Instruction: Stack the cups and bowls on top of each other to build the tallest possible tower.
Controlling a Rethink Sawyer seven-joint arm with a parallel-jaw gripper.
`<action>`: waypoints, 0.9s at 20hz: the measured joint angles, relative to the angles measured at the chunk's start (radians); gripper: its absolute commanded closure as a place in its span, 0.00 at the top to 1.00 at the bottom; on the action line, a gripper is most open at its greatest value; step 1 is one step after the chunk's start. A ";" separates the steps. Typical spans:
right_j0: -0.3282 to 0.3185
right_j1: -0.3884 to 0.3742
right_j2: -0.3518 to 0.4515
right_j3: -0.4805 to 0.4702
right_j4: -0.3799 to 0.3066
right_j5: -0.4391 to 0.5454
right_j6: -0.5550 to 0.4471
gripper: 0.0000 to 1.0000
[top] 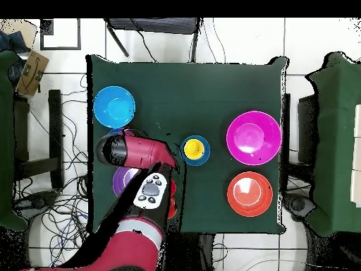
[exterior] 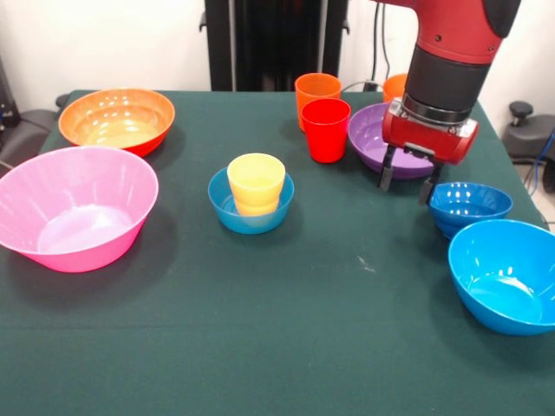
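The pincer (exterior: 408,184) hangs released and empty, fingers apart, between the purple bowl (exterior: 371,132) and a small blue bowl (exterior: 468,205) on the counter (exterior: 286,312). The yellow cup (exterior: 257,183) sits inside another small blue bowl (exterior: 251,214) mid-counter; nothing else is stacked.

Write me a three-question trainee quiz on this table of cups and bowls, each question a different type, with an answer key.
1. True or false: the yellow cup stands inside a small blue bowl.
2. Multiple choice: the gripper hangs over the gap between which two bowls? A) large pink and large orange B) purple and small dark blue C) bright blue and large pink
3. Fill in: the red cup stands directly in front of the ______ cup in the front view.

Key
1. True.
2. B: the open fingers hang between the purple bowl and the small dark blue bowl.
3. Orange: the orange cup.
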 measured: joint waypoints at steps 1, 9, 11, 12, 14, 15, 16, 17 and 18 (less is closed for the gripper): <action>0.000 0.001 0.001 0.000 -0.001 0.000 0.000 1.00; 0.000 -0.002 0.010 0.000 -0.019 0.000 0.000 1.00; 0.000 -0.004 0.012 0.000 -0.018 0.000 0.000 1.00; 0.000 -0.004 0.012 0.000 -0.018 0.000 0.000 1.00; 0.000 -0.006 0.013 0.000 -0.018 0.000 0.000 1.00; 0.000 -0.006 0.013 0.000 -0.018 0.000 0.000 1.00; 0.000 -0.006 0.013 0.000 -0.018 0.000 0.000 1.00; 0.000 -0.006 0.013 0.000 -0.018 0.000 0.000 1.00; 0.000 -0.006 0.013 0.000 -0.018 0.000 0.000 1.00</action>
